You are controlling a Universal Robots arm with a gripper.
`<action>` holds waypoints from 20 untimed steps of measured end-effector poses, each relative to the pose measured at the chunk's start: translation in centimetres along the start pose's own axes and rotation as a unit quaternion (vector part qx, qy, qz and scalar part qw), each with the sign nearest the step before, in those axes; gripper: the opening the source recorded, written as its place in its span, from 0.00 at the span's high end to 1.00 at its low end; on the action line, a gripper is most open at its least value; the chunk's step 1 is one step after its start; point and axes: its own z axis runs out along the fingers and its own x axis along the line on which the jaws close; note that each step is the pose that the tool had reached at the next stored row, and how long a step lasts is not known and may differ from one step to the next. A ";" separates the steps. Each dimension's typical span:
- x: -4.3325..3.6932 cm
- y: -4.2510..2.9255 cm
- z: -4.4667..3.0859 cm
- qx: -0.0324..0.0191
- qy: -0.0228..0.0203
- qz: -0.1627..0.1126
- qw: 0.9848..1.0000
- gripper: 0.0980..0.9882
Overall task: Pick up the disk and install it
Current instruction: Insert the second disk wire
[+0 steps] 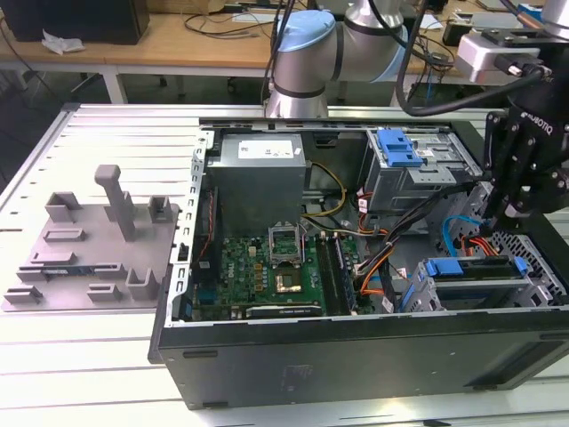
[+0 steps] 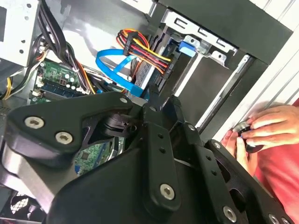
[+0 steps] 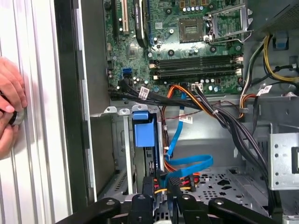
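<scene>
**At the Case's Drive Cage: Claw Narrow and Empty, Disk Seated**

Inside the computer case (image 1: 356,356), the disk (image 1: 471,267) sat on edge in the drive cage at the corner of the case farthest from the grey box (image 1: 258,173), which stood at the opposite end. In the exterior view the gripper (image 1: 496,216) hung just above that cage, apart from the disk, and the circuit board (image 1: 267,267) lay on the case floor between the grey box and the case's near wall.

The first wrist view looked straight down into the case. There the disk's light-blue bracket (image 3: 141,129) stood up from its slot against the case wall, and a blue ribbon cable (image 3: 187,163) looped beside it. The gripper's (image 3: 161,189) two fingers (image 3: 148,186) stood over the cabled end of the disk, with a narrow gap between them and nothing clamped.

Both wrist views added a person's hand (image 3: 9,102) resting on the slotted table (image 3: 42,140) just outside the case wall, holding a small dark round thing. In the second wrist view that hand (image 2: 261,133) lay close to the case, beyond the gripper (image 2: 163,100).

A grey moulded tray (image 1: 89,240) lay on the table well apart from the case in the exterior view.
</scene>
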 end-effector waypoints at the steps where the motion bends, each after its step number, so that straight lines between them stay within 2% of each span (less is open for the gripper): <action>1: -0.01 0.01 0.05 0.000 0.000 0.000 1.000 0.81; 8: -0.09 0.10 0.85 0.000 0.000 -0.003 1.000 0.81; 14: -0.10 0.24 0.99 0.001 0.000 -0.004 1.000 0.81; 16: -0.07 0.24 0.99 0.001 -0.002 -0.004 1.000 0.81; 20: 0.06 0.24 1.01 0.000 -0.010 -0.003 1.000 0.81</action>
